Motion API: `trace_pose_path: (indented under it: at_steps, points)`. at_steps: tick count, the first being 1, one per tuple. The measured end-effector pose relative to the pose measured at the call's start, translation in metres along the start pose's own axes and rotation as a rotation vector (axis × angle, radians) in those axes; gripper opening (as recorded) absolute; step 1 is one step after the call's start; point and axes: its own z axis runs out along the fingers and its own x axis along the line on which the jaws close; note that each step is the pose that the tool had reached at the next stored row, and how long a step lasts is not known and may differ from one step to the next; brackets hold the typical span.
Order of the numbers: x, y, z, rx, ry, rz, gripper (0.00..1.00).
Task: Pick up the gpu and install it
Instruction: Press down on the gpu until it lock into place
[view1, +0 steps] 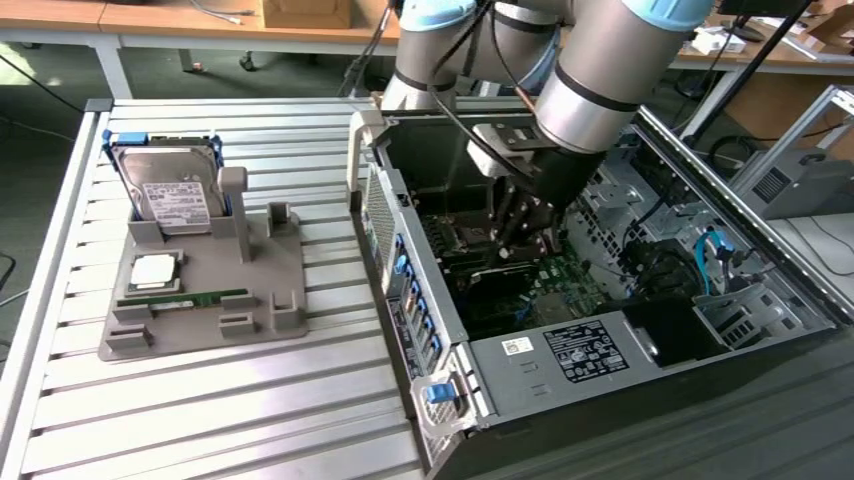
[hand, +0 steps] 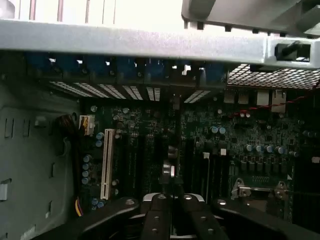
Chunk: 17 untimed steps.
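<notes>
Workbench of ribbed aluminium slats (view1: 200, 400), wooden desks behind.

Grey holder tray (view1: 267, 300), toward the bench's edge on the exterior view's left: hard drive (view1: 167, 190) with white label standing at its far end; square processor chip (view1: 154, 270) lying flat; green memory stick (view1: 187, 298) lying just beside the chip.

Open computer case (view1: 587, 350), on the exterior view's right, side panel off, green motherboard (hand: 225, 145) exposed, white expansion slot (hand: 105, 162) among dark slots.

Robot arm (view1: 601, 70), reaching down into the case.

Gripper (view1: 518, 232), low over the motherboard, fingers (hand: 160, 220) drawn together on nothing near the gpu (hand: 170, 160), a thin dark card seen edge-on, upright among the dark slots; whether seated cannot be told.
</notes>
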Motion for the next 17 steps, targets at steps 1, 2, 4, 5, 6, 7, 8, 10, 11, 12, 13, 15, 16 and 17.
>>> trace_pose_path:
  at_steps: [1,2,4,5,6,7,8,10,11,12,13,15,16,17]
  points:
    - [0.001,-0.0103,-0.0010,-0.0009,-0.0042,0.000,0.13]
    - [0.002,-0.0241,-0.0023,-0.0018,-0.0073,-0.001,0.13]
    - [0.003,-0.0532,-0.0052,-0.0063,-0.0108,-0.001,0.13]
    - [0.004,-0.0647,-0.0062,-0.0092,-0.0115,-0.001,0.13]
    - [0.005,-0.0768,-0.0073,-0.0119,-0.0116,-0.001,0.13]
    - [0.006,-0.0880,-0.0084,-0.0140,-0.0122,-0.001,0.13]
    - [0.006,-0.0954,-0.0091,-0.0151,-0.0134,-0.001,0.13]
    - [0.006,-0.0954,-0.0091,-0.0152,-0.0134,-0.001,0.13]
    - [0.006,-0.0954,-0.0091,-0.0152,-0.0133,-0.001,0.13]
    - [0.006,-0.0954,-0.0091,-0.0152,-0.0133,-0.001,0.13]
    - [0.006,-0.0954,-0.0091,-0.0152,-0.0133,-0.001,0.13]
    - [0.006,-0.0954,-0.0091,-0.0152,-0.0133,-0.001,0.13]
    - [0.006,-0.0954,-0.0091,-0.0152,-0.0133,-0.001,0.13]
    - [0.006,-0.0954,-0.0091,-0.0152,-0.0133,-0.001,0.13]
